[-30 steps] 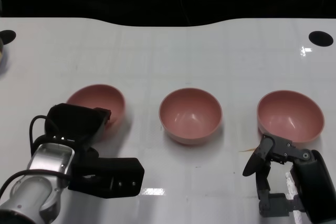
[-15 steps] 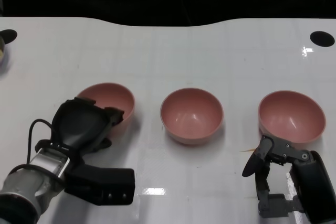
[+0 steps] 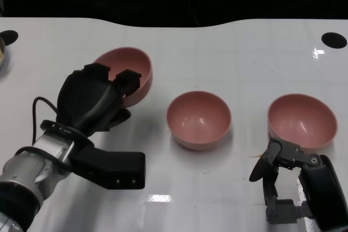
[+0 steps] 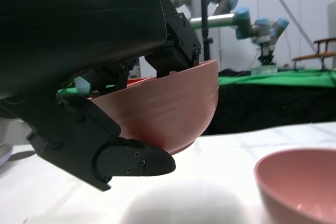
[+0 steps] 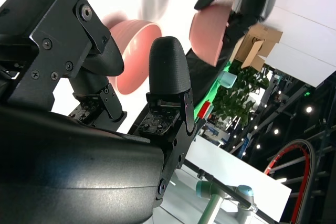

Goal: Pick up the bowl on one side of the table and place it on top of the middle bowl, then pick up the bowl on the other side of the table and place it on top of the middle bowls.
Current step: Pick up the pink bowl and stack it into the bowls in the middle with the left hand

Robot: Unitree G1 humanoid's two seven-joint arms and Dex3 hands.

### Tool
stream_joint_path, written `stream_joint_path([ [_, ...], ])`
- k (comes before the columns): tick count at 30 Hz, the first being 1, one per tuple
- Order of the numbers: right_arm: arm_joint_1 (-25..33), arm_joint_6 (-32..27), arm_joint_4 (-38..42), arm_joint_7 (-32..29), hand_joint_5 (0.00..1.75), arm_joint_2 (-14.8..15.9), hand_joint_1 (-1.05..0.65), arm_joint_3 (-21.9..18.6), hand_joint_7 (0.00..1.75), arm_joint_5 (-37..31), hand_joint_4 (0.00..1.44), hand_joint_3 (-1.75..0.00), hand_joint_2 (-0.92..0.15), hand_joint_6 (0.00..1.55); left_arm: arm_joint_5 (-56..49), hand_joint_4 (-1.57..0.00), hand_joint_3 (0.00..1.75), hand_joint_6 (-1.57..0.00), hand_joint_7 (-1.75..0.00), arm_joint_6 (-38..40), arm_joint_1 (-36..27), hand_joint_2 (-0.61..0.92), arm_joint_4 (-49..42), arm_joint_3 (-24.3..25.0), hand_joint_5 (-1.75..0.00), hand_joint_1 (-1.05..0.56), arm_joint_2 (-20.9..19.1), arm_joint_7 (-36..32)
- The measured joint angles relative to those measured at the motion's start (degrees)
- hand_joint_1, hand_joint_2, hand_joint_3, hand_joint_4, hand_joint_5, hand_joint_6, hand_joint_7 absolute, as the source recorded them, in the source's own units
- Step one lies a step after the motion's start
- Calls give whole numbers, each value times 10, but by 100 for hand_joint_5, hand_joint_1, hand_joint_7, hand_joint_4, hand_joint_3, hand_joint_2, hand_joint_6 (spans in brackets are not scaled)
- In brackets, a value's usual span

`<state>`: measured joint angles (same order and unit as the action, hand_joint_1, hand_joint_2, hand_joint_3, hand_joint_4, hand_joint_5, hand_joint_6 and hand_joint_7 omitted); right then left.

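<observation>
The left hand [image 3: 95, 101] hides the held bowl's [image 3: 129, 69] near rim; the middle bowl [image 4: 299, 187] is in full view.

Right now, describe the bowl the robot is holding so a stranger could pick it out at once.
On the white table are three round pink bowls. Look to its left side, where the robot's black left hand grips one, the pink held bowl. Unlike the two resting upright, it is lifted off the table and tilted.
</observation>
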<state>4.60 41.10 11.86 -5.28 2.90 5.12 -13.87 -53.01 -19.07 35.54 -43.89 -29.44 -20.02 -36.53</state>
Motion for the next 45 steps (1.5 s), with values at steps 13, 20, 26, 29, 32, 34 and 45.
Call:
stream_joint_path([
  [13,-1,-9,2,0,175,0,14,0,139,0,91,-164,-20,83,13,-93,104,-74,-173,-47,14,44,49,-9,-175,-19,23,45],
  [20,3,-9,2,3,175,2,13,-1,138,1,92,-164,-20,83,7,-92,80,-72,-175,-59,17,52,61,-37,-175,-20,57,54],
  [26,6,-8,0,9,175,3,12,-1,138,6,92,-165,-20,83,-6,-92,64,-72,-173,-58,32,59,54,-56,-175,-23,83,63],
  [29,8,-9,-2,10,174,3,11,-1,138,6,91,-166,-20,83,-8,-92,52,-84,-143,-60,40,63,38,-68,-175,-24,92,63],
  [32,13,-9,-6,10,174,3,11,0,137,6,91,-165,-21,83,-12,-89,39,-84,-135,-59,42,71,21,-80,-175,-26,96,77],
  [34,15,-9,-9,10,175,3,10,0,138,6,91,-165,-21,83,-14,-87,31,-82,-137,-53,42,74,19,-87,-175,-26,96,92],
  [45,18,-13,-23,13,175,2,10,2,139,7,90,-164,-21,83,-8,-72,13,-76,-30,-48,55,92,29,-98,-90,-37,89,184],
])
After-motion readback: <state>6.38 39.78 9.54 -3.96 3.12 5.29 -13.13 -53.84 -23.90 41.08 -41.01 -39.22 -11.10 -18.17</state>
